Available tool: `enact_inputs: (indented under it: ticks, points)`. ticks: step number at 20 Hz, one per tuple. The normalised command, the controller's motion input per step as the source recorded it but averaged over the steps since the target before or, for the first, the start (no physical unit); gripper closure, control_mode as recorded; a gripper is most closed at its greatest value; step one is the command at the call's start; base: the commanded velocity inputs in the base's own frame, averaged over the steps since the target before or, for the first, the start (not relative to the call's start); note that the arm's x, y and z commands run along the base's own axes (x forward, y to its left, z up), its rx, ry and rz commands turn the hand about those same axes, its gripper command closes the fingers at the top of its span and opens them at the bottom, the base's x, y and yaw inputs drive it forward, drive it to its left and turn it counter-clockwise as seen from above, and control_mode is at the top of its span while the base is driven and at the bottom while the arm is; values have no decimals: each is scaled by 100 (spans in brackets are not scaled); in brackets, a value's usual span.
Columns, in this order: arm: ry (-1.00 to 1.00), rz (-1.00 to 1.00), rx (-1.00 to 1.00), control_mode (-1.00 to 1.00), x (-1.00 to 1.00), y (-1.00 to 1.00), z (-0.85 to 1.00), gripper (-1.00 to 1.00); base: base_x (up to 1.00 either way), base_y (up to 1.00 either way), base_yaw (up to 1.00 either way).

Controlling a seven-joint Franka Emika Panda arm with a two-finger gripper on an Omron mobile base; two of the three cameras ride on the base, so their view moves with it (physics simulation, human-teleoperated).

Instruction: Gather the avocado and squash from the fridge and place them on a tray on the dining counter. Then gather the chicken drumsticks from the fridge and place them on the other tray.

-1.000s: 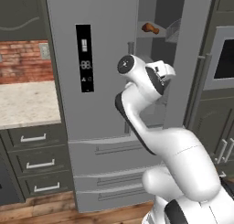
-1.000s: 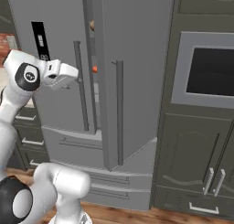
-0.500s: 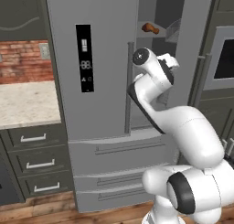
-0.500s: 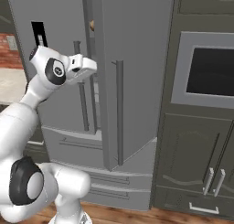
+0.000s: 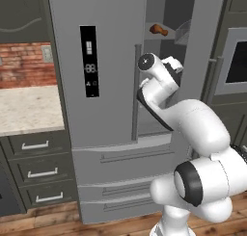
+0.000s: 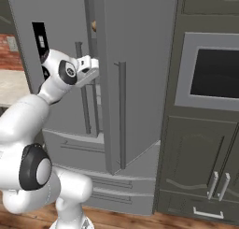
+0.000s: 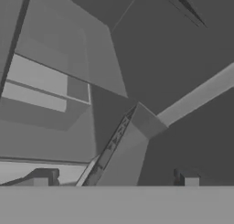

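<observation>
Jaws [image 7: 115,179] spread wide, holding nothing, inside fridge opening. Chicken drumstick [image 5: 158,30] on upper shelf, well above hand. Our worry — wrist clips half-open fridge door [image 6: 133,74] while reaching up, or knocks meat backward.

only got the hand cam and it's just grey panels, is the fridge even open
Observer: Yes. The handled fridge door stands ajar, and the door with the display panel is shut.
Operator: ok so where's the gripper relative to that
Observer: The gripper is at the gap between the two doors, about level with the display panel, with the arm reaching in from the front.
Operator: any food in sight
Observer: One chicken drumstick lies on an upper shelf inside, higher than the hand.
</observation>
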Motion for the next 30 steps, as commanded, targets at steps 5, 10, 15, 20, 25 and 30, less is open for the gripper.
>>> enact_inputs:
  ticks: [5, 10, 15, 20, 25, 30]
  points:
    - [3, -3, -10, -100, 8, -14, 0, -100, 0, 0, 0]
    - [7, -5, -6, -100, 0, -46, 0, -100, 0, 0, 0]
    - [7, -4, -1, -100, -16, -61, 2, -100, 0, 0, 0]
    - [6, -6, 0, -100, -31, -74, 8, -100, 0, 0, 0]
    - [4, -10, 0, -100, -38, -74, 22, -100, 0, 0, 0]
    - [3, -9, 0, -100, -28, -83, 20, -100, 0, 0, 0]
